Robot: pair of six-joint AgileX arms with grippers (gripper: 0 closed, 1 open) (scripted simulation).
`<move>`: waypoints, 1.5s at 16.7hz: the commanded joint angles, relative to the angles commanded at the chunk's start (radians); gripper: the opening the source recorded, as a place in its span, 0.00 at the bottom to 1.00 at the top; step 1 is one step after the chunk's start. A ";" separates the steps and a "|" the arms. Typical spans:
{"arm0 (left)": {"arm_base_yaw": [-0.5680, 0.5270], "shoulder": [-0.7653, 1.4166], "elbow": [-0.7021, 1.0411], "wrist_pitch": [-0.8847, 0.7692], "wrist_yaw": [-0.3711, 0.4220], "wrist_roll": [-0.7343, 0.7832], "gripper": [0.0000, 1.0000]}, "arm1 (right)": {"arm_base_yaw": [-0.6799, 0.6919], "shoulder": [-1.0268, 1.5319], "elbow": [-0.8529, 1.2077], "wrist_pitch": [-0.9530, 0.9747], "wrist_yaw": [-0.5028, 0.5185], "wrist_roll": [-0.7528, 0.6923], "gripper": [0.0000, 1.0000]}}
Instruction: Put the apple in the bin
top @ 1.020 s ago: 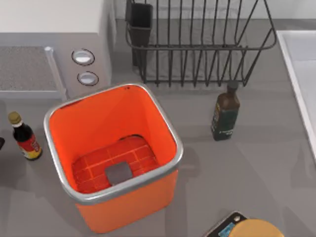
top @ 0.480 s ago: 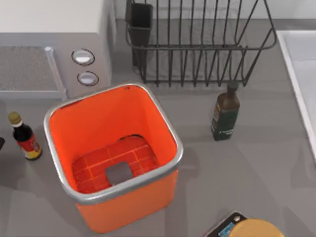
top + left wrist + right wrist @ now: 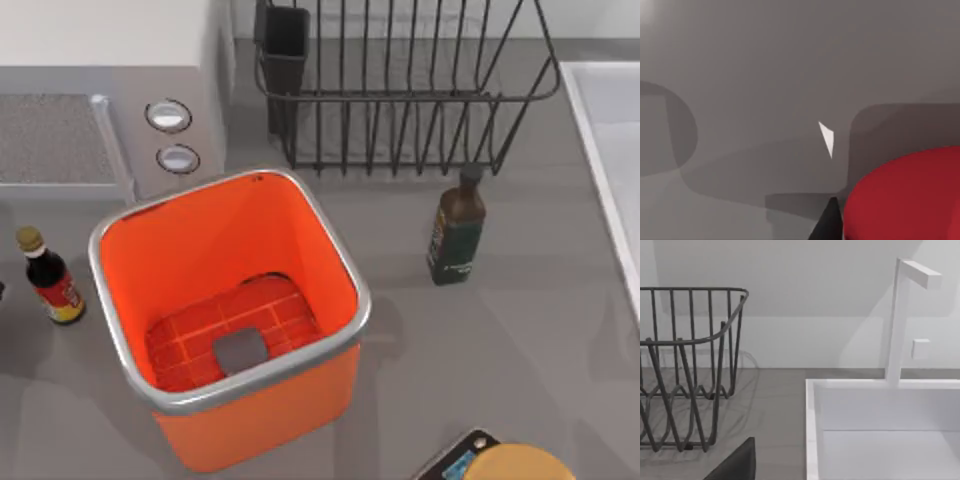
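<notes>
My left gripper (image 3: 827, 220) hangs beside the apple (image 3: 905, 195), finger state unclear; next, grasp it for the bin (image 3: 230, 400).

Setting: rendered kitchen counter.
- Grey countertop (image 3: 520, 340), smooth and matte.
- White microwave oven (image 3: 110, 90) at 10 o'clock, with a mesh door window and two round silver dials (image 3: 168, 115).
- Black wire dish rack (image 3: 400, 90) at 12 o'clock, a dark utensil cup (image 3: 285, 45) on its corner.
- White sink basin (image 3: 880, 435) at 3 o'clock, with a white square-section tap (image 3: 900, 315).
- Dark green glass bottle (image 3: 456, 228) near centre-right.
- Small red-labelled sauce bottle (image 3: 50, 278) at 9 o'clock.
- Black kitchen scale (image 3: 455, 462) at 5 o'clock.
</notes>
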 joint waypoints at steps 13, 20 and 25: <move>-0.067 -0.139 0.008 -0.175 0.008 0.012 0.00 | 0.000 0.000 0.000 0.000 0.000 0.000 1.00; -0.067 -0.215 0.308 -0.550 0.011 -0.035 0.00 | 0.000 0.000 0.000 0.000 0.000 0.000 1.00; -0.003 -0.180 0.422 -0.602 0.009 -0.010 0.00 | 0.000 0.000 0.000 0.000 0.000 0.000 1.00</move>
